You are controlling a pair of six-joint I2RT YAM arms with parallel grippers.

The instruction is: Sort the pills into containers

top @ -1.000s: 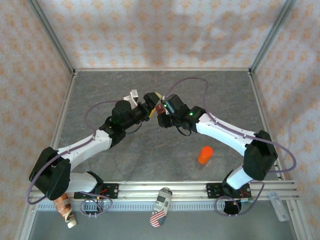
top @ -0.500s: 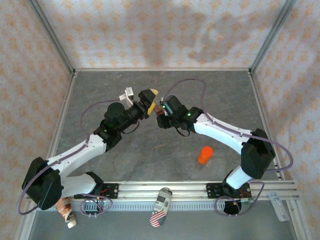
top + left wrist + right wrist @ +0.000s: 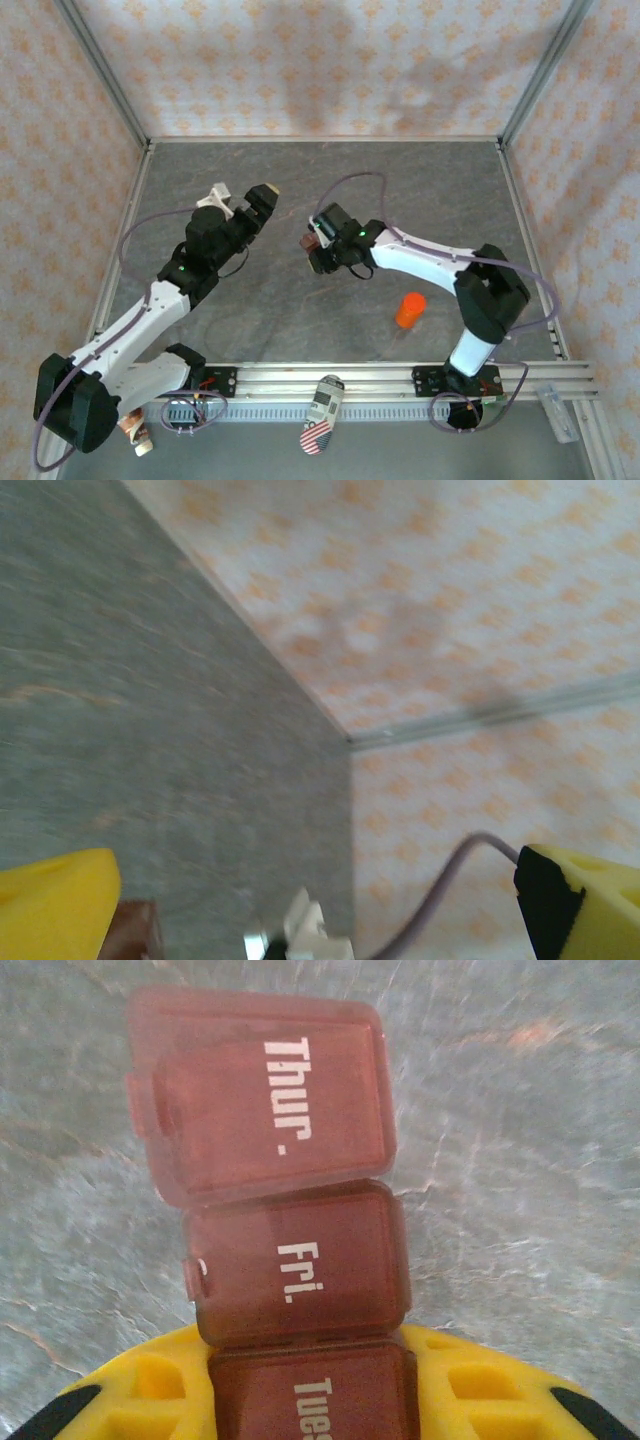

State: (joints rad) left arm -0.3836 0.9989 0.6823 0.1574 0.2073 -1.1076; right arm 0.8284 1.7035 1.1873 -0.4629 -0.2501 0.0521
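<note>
Reddish-brown containers, lids marked Thur., Fri. and Tues. in a row. They are clamped at the Tues. end between the yellow pads of the right gripper, near the table centre.
Change: the left gripper has drawn back leftward and now stands well apart from the right one; a second ago the two met.
Room: bare grey table lies on all sides. An orange bottle stands toward the near edge, apart from both grippers.
Left jaws: spread wide, holding nothing.
</note>
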